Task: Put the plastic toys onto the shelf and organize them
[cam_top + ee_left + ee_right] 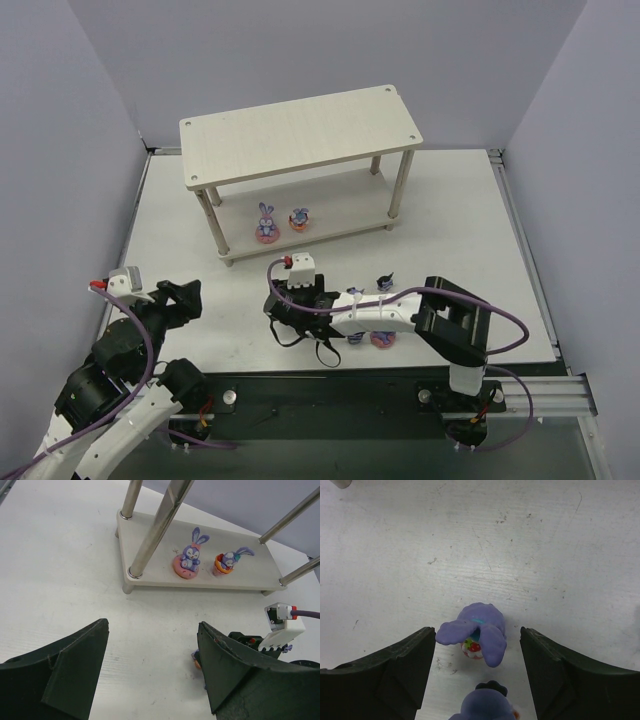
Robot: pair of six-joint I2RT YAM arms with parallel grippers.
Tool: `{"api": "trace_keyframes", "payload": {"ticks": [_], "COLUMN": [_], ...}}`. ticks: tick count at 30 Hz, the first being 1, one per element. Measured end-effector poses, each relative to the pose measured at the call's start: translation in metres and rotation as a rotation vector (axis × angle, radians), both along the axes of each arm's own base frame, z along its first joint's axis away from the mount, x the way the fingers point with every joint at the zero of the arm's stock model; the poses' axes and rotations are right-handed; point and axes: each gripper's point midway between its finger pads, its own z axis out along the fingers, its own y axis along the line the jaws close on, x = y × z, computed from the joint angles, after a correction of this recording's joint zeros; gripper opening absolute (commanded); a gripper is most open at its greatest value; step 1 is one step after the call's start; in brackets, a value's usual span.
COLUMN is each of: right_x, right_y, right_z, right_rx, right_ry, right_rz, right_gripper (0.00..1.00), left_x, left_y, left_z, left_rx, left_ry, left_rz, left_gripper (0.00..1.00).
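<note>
A purple bunny [479, 625] is seen from above in the right wrist view, on the bare white table [180, 230], with its two long ears hanging toward the camera. It is flanked by the dark fingers [405, 665] of the right gripper [476, 630]. The jaws are held apart, a narrow strip of table is visible on each side of the toy, and nothing is gripped. A second toy [487, 704], purple-blue with a dark tuft, is cut off by the lower edge of that view, just in front of the bunny.

From above, a dark figure [385, 282] is seen on the table just beyond the right arm, and a half-hidden toy [382, 341] with a pink base is seen under it.

The shelf [300, 135] is placed at the far middle of the table. On its lower board [345, 205], near the left end, two toys are set side by side without touching: a pink-based bunny [190, 556], upright with its ears raised, and an orange-based bunny [227, 563], with its ears tipped to one side. The top board is bare.

The left gripper [152, 625] is held above the table at the near left, well apart from the shelf. Its jaws are spread wide, and nothing is held between them.
</note>
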Motion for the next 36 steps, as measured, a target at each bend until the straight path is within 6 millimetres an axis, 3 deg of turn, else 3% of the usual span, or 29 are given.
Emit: {"api": "trace_keyframes", "payload": {"ticks": [5,12,20,27,36], "right_x": [0.004,0.011,0.018,0.022,0.044], "right_y": [0.004,0.006,0.004,0.001,-0.007], "right_z": [-0.002,0.002,0.001,0.001,0.01], "right_rx": [0.007,0.026,0.026,-0.007,-0.062], "right_ry": [-0.014,-0.028,-0.029,-0.043,-0.097], "right_rz": [-0.009,-0.025,-0.041,-0.028,0.003], "right_gripper": [0.6,0.41,0.31,0.1,0.03], "left_x": [0.0,0.0,0.0,0.0,0.0], "left_y": [0.0,0.0,0.0,0.0,0.0], "left_z": [0.0,0.0,0.0,0.0,0.0], "left_rx": [-0.001,-0.002,-0.002,-0.002,-0.002], "left_ry": [-0.002,-0.003,-0.003,-0.003,-0.003], "left_rz": [0.0,-0.002,-0.002,-0.002,-0.002], "left_gripper": [0.82,0.82,0.82,0.82,0.82]}}
